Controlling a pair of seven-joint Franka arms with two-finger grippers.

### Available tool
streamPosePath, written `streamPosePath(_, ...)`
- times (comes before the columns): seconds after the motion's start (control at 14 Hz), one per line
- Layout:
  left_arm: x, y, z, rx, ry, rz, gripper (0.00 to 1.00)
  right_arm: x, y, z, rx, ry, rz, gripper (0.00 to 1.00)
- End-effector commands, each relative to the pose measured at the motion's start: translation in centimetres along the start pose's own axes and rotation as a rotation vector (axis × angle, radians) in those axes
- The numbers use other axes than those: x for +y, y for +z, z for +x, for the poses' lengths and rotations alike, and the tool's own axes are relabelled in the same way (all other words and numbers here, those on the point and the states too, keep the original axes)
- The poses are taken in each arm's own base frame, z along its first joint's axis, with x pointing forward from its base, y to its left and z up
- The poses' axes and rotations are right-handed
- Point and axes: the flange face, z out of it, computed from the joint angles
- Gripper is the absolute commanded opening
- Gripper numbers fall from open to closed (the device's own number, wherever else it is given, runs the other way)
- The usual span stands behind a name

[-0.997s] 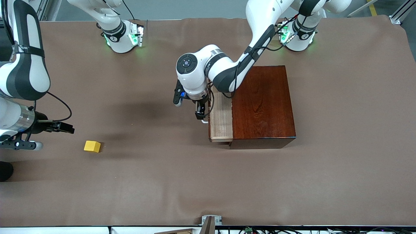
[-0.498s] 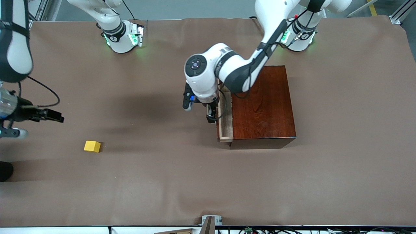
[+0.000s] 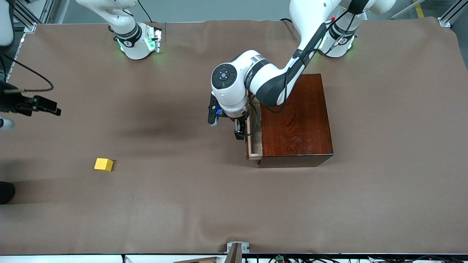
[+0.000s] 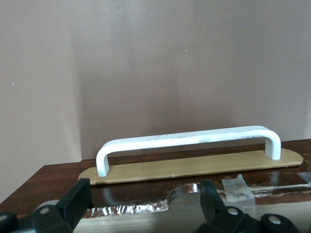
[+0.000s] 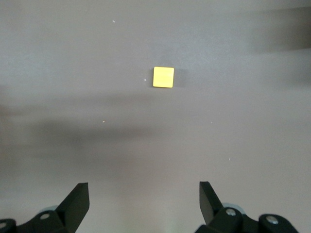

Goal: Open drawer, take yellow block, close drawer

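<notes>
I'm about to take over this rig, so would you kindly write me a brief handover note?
Left gripper: open, in front of the light-wood drawer, not gripping its white bar handle.
Right gripper: open, empty, above the table's right-arm end.
Small yellow block: on the brown table, outside the drawer.
Done: block is out.
Left: drawer still protrudes slightly from the reddish-brown wooden box; push it shut.

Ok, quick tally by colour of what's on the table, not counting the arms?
Yellow: 1, the block
Dark reddish-brown: 1, the box
Light wood: 1, the drawer, slightly open
White: 1, the handle
Total: 4
</notes>
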Motion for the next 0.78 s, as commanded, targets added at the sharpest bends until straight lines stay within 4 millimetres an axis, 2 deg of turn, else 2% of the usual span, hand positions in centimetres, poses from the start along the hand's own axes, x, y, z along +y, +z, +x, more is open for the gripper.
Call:
streamPosePath(0.0, -2.1, 0.4, -4.3, -0.052, -0.056, -0.021, 1.0, -2.4, -3.1, -1.1, -0.01, -0.044, -0.007, 1.0)
streamPosePath(0.07, -2.3, 0.6, -4.8, -0.06, -0.061, -0.027, 1.0, -3.8, -3.4, -1.4, -0.025, -0.07, -0.009, 1.0)
streamPosePath(0.21, -2.3, 1.2, -5.4, -0.086, -0.068, -0.052, 1.0, -5.4, -5.9, -3.5, 0.023, -0.106, -0.016, 1.0)
streamPosePath(0.5, -2.1, 1.8, -6.3, -0.134, -0.071, -0.093, 1.0, -5.4, -7.3, -5.2, 0.042, -0.146, -0.02, 1.0)
streamPosePath(0.71, -2.6, 2.0, -7.4, -0.15, -0.084, -0.108, 1.0, -5.4, -7.5, -6.0, 0.026, -0.095, -0.019, 1.0)
